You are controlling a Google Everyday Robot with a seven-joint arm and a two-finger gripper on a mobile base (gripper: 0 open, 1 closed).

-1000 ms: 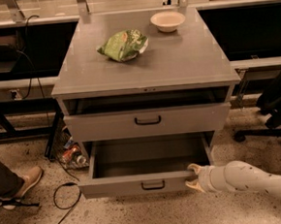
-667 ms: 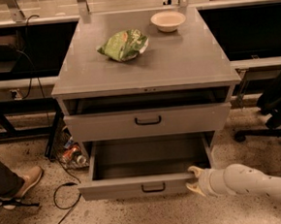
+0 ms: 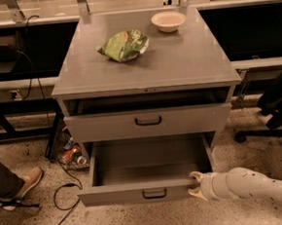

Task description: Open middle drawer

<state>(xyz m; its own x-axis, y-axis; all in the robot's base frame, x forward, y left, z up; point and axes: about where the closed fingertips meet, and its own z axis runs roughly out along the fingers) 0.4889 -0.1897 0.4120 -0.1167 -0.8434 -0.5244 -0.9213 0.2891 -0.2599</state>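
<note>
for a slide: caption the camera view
Gripper at the right front corner of the pulled-out middle drawer; bag and bowl on top.

Tool (image 3: pixel 194 186) at right of middle drawer (image 3: pixel 133 195)

A smooth, rounded white arm (image 3: pixel 264 187) is seen, built of thick cylindrical segments and ringed by a seam near the wrist. It is tipped by a cream-coloured gripper (image 3: pixel 195 186), placed low in the view, right of centre.
</note>
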